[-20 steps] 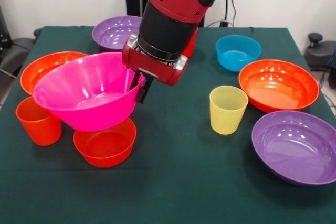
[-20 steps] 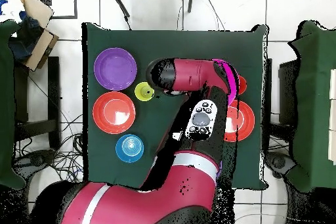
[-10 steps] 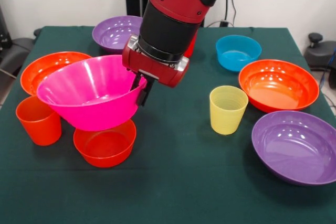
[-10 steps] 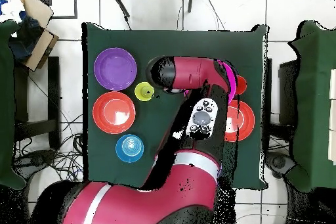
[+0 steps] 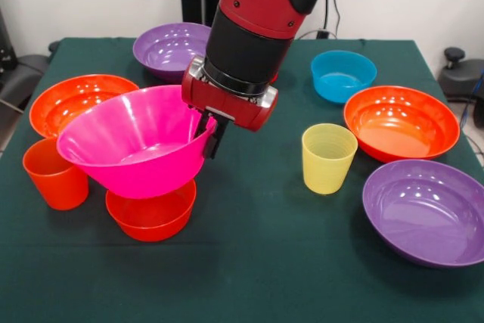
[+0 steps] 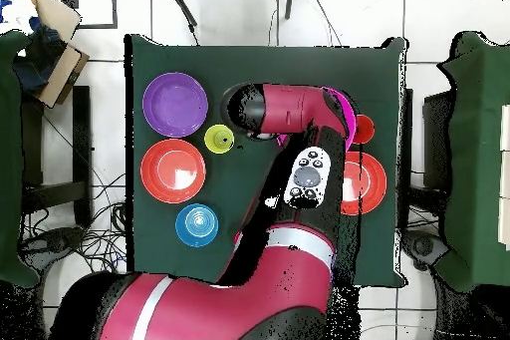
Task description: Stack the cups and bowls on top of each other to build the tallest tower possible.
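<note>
Front view, left to right, placed from the gripper (image 5: 209, 128).

Orange cup (image 5: 54, 173): far left of the gripper and lower, on the cloth. Wide orange bowl (image 5: 72, 96) behind it, partly hidden by the pink bowl.

Pink bowl (image 5: 136, 145): directly left of the gripper, held by its right rim. Fingers are narrow, pinching the rim wall, 1 inside and 1 outside as far as I can tell. Bowl is lifted and tilted, mouth facing up and toward the camera.

Small orange bowl (image 5: 151, 213): below and left of the gripper, directly under the pink bowl's base. I cannot tell whether the 2 touch or a thin gap remains.

Purple bowl (image 5: 170, 47): behind the gripper, partly hidden by the arm.

Yellow cup (image 5: 327, 158): right of the gripper, upright, well apart. Blue bowl (image 5: 342, 75), 2nd wide orange bowl (image 5: 401, 122) and 2nd purple bowl (image 5: 425, 211) lie farther right. All single, nothing stacked.

Judgement: the key relation is vertical, pink base over the small orange bowl. A pink base on a smaller bowl could rock on release.
</note>
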Controlling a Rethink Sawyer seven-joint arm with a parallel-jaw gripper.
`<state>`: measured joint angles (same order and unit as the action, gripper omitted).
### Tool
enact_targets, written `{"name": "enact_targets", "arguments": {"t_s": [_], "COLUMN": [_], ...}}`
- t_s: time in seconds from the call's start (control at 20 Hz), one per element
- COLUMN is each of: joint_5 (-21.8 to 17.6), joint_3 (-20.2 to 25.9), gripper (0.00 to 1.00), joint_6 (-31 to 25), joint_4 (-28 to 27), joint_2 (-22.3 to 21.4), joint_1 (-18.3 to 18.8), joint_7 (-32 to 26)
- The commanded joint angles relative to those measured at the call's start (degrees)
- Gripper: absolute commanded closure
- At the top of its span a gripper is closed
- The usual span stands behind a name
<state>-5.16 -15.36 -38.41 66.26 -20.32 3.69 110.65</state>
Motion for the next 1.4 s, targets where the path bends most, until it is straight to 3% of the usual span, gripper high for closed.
{"name": "enact_targets", "arguments": {"t_s": [0.05,0.45,0.9,1.4], "joint_5": [-2.7,-3.4,-4.8,-4.1], "joint_3": [6.6,7.2,4.4,4.9], "gripper": [1.0,1.0,1.0,1.0], "joint_6": [-6.2,-6.5,-6.5,-9.1], "joint_4": [-5.2,-7.0,-7.3,-6.1], "joint_2": [1.7,2.5,2.9,2.2], "joint_1": [0.5,1.3,-0.3,0.1], "joint_7": [-5.6,-7.9,-6.0,-6.5]}}
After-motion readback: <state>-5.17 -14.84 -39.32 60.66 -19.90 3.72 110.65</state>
